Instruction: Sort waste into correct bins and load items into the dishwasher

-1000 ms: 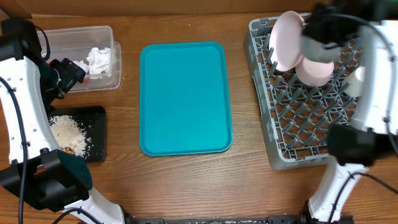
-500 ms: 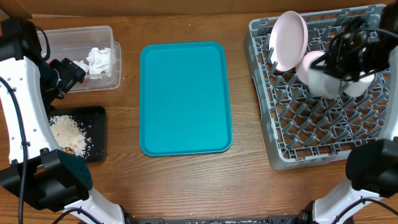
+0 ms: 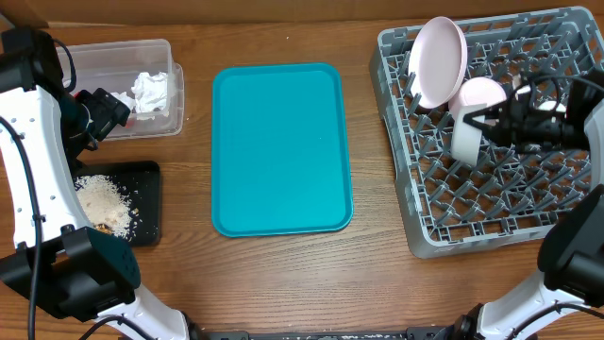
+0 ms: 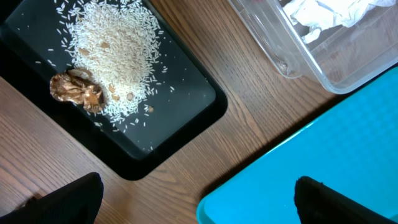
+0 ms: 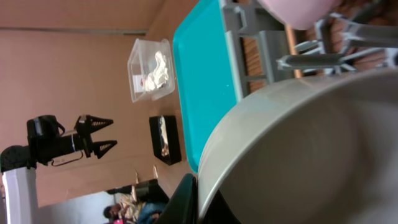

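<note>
While right fingers [image 5: 185, 204] hold the bowl [image 5: 298, 155], pegs [image 3: 472, 181] crowd it.

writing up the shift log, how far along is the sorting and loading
Done: napkin in clear tub, rice and food piece in black tray, large plate and pink cup standing in rack. In hand: right gripper holds grey bowl over the rack. Left: seat and release it; cups visible in rack.

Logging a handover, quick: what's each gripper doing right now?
Left gripper: open, holding nothing.
Right gripper: shut on the light grey bowl over the grey plastic dish rack.
</note>
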